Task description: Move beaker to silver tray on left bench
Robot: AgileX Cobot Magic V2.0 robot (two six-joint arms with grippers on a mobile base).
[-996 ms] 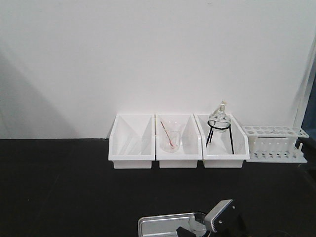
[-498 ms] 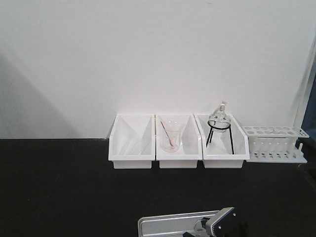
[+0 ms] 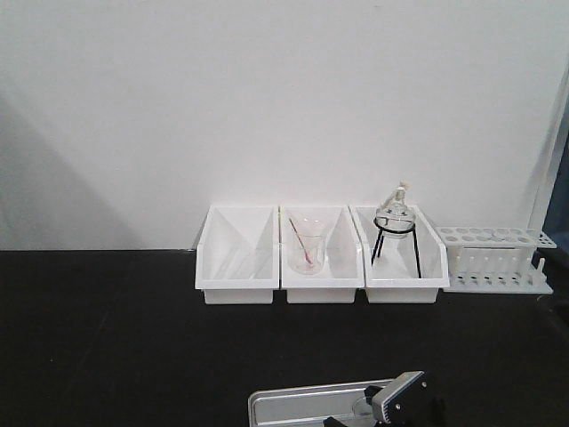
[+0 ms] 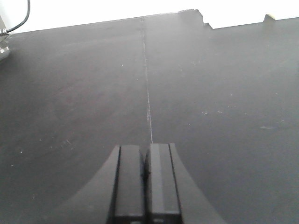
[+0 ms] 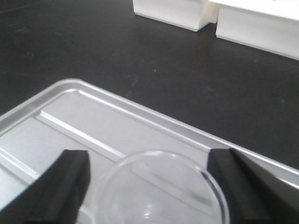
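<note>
The small clear beaker point(image 5: 159, 191) stands upright inside the silver tray point(image 5: 70, 112), close to the tray's far rim. My right gripper point(image 5: 149, 156) is open around it, one black finger on each side. A sliver of tray shows between the left finger and the glass rim, and the rim overlaps the right finger. From the front, the silver tray point(image 3: 293, 402) lies at the near edge of the bench point(image 3: 107, 338), with the right arm's wrist over its right end partly hiding the beaker. My left gripper point(image 4: 145, 147) is shut and empty above bare black worktop.
Three white bins point(image 3: 236, 258) line the white wall. The middle one holds a beaker with a reddish rod point(image 3: 307, 247), the right one a round flask on a black stand point(image 3: 394, 218). A white test tube rack point(image 3: 493, 258) stands to their right.
The right wrist has sunk lower and slightly right over the tray's right end. The beaker that showed under it a second ago is now partly hidden in the front view.
</note>
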